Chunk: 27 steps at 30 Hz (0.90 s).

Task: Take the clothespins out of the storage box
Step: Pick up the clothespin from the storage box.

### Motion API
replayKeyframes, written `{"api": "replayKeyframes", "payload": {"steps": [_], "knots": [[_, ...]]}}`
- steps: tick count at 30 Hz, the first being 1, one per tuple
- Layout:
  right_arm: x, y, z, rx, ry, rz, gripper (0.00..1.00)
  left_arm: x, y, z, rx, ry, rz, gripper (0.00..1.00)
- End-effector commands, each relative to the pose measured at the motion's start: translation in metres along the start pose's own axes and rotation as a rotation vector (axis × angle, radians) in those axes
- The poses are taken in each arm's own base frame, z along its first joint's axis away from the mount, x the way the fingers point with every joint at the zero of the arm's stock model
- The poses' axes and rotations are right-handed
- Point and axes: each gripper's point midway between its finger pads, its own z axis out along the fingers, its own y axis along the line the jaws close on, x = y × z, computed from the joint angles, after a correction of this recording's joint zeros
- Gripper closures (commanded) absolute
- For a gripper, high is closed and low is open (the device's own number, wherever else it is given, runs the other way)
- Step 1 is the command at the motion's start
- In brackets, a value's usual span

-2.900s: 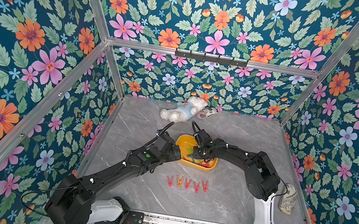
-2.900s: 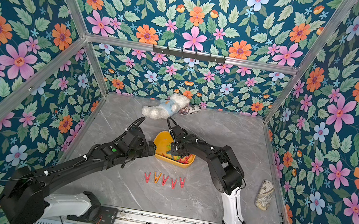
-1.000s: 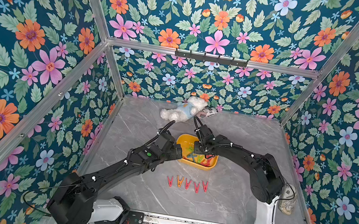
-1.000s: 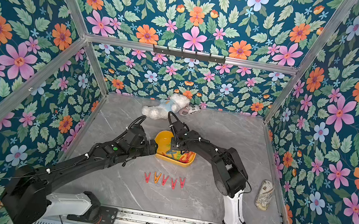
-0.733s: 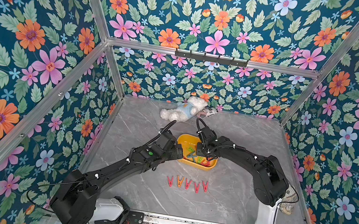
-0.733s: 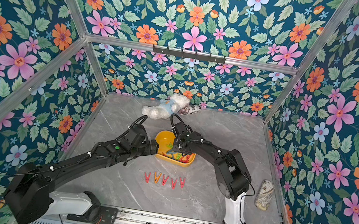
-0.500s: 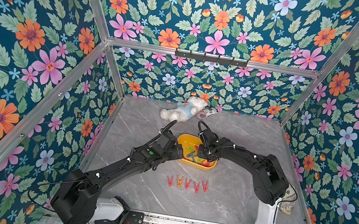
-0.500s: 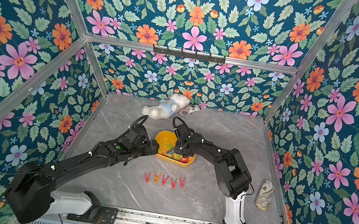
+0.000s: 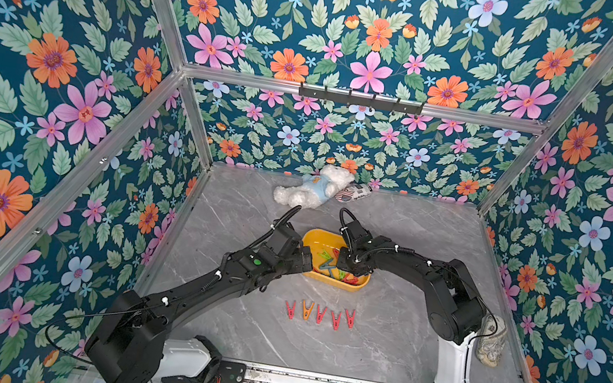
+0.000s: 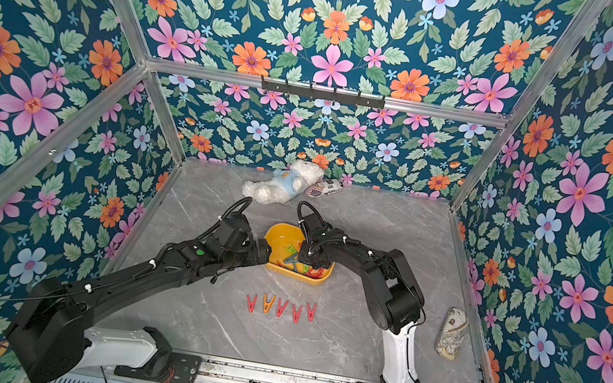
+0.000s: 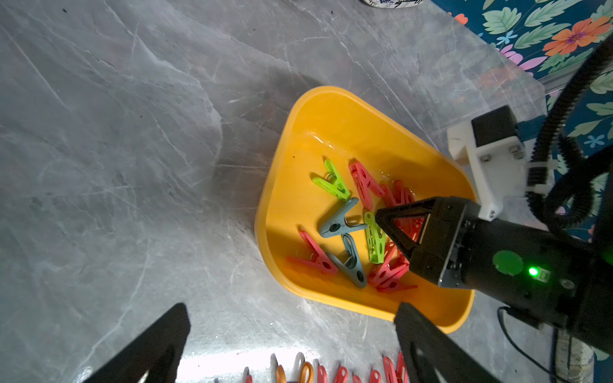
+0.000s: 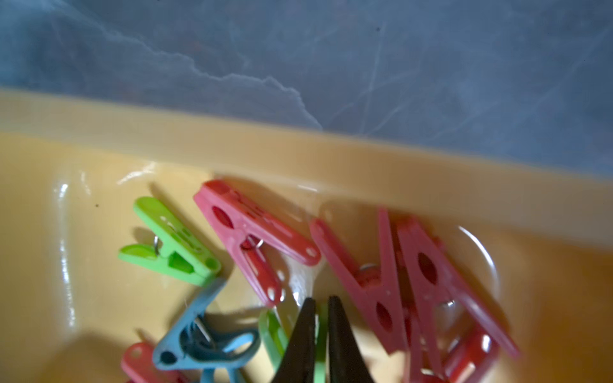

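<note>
R gripper (image 12: 321, 298) has clamped green clothespin (image 11: 374, 245).

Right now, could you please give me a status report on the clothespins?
Right gripper shut on green clothespin inside storage box. Left gripper open beside it. Row of five out on table. Red clothespins crowd it.

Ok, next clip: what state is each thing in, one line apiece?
storage box: flat on the table, partly filled.
clothespins in the box: loose, jumbled pile.
clothespins on the table: five in a row.
green clothespin: in the box, pinched.
right pincer: shut on the green clothespin.
left pincer: open, empty, beside the box.
teddy bear: lying on the table.
</note>
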Motion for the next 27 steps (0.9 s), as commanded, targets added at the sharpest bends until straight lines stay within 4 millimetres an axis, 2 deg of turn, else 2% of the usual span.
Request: {"api": "replayKeyframes", "payload": {"steps": [1,8,15,21,25,26,27], "knots": [[0.005,-0.006,-0.002,0.028,0.020,0.006,0.93,-0.004,-0.001,-0.001,0.007,-0.019,0.002,0.00],[-0.020,0.000,-0.037,0.036,-0.064,-0.014,0.96,-0.005,-0.004,-0.001,0.022,-0.021,0.001,0.00],[-0.026,-0.006,-0.071,0.047,-0.115,-0.015,0.95,-0.008,-0.012,0.001,0.045,-0.021,0.010,0.00],[-0.015,-0.025,-0.096,0.056,-0.145,0.015,0.95,-0.014,-0.025,0.003,0.087,-0.022,0.031,0.00],[0.003,-0.045,-0.105,0.072,-0.146,0.050,0.95,-0.016,-0.035,0.008,0.111,-0.011,0.047,0.00],[0.005,-0.048,-0.117,0.057,-0.166,0.063,0.95,-0.017,-0.037,0.010,0.115,-0.006,0.049,0.00],[0.009,-0.052,-0.120,0.055,-0.168,0.074,0.95,-0.017,-0.039,0.011,0.121,-0.003,0.054,0.00]]}}
